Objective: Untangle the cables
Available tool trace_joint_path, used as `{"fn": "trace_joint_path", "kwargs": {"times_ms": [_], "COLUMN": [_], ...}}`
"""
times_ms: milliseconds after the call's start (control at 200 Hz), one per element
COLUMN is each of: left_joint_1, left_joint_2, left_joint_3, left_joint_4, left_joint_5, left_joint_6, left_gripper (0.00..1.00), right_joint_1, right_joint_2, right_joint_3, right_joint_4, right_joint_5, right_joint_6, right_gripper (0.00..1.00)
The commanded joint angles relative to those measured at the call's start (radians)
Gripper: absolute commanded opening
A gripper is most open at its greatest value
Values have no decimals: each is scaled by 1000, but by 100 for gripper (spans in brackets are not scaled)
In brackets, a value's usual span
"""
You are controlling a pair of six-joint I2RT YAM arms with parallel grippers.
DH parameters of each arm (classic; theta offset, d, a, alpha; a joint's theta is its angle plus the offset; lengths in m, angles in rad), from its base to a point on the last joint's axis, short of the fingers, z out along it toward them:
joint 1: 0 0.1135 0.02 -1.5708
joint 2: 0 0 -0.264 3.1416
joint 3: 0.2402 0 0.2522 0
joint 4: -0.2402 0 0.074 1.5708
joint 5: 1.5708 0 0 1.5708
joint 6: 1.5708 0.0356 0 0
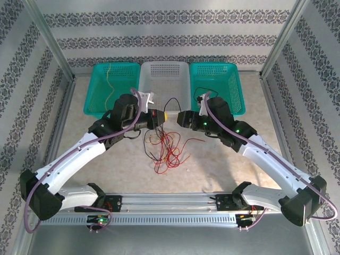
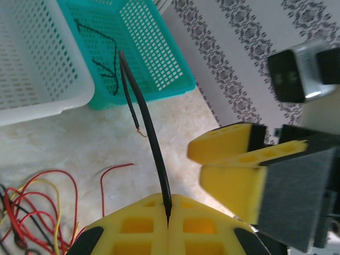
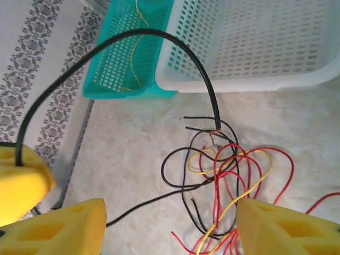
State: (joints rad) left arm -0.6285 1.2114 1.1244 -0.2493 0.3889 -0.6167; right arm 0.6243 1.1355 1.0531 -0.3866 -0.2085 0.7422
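Sprawling tangled cables (image 1: pixel 163 150); red, yellow, black

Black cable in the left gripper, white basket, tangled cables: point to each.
black cable (image 2: pixel 151 133): left wrist view, mid-strand
white basket (image 1: pixel 164 63): top external view, far rim
tangled cables (image 1: pixel 164 151): top external view, red loops

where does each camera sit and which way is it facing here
top external: above and behind, looking down on the table; left arm and right arm show from their bases.
left wrist: on the left arm, facing a teal basket; its left claw shows, shut on a black cable.
right wrist: on the right arm, facing the cable tangle and white basket; its open right claw shows.
shared: both wrist views catch that black cable and the white basket.
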Motion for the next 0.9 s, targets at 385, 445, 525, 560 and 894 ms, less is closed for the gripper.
{"fn": "trace_joint_path", "kwargs": {"times_ms": [385, 445, 525, 560, 894], "left_joint_1": [21, 23, 24, 24, 35], "left_joint_2": [-36, -35, -30, -28, -31], "left_joint_3": [132, 138, 151, 156, 169], "left_joint_4": [247, 275, 299, 305, 271], "left_joint_5": [-21, -10, 8, 13, 15], "left_joint_6": [-212, -244, -277, -286, -310], "left_gripper": [0, 0, 0, 0, 0], "right_joint_1": [146, 146, 149, 150, 164], "right_joint_2": [-70, -60, -38, -29, 5], "right_joint_3": [17, 38, 62, 74, 174], "right_joint_4": [184, 175, 167, 169, 128], "right_joint_5": [7, 2, -5, -9, 70], "right_joint_6": [-61, -73, -84, -87, -140], "right_gripper": [72, 72, 69, 67, 68]}}
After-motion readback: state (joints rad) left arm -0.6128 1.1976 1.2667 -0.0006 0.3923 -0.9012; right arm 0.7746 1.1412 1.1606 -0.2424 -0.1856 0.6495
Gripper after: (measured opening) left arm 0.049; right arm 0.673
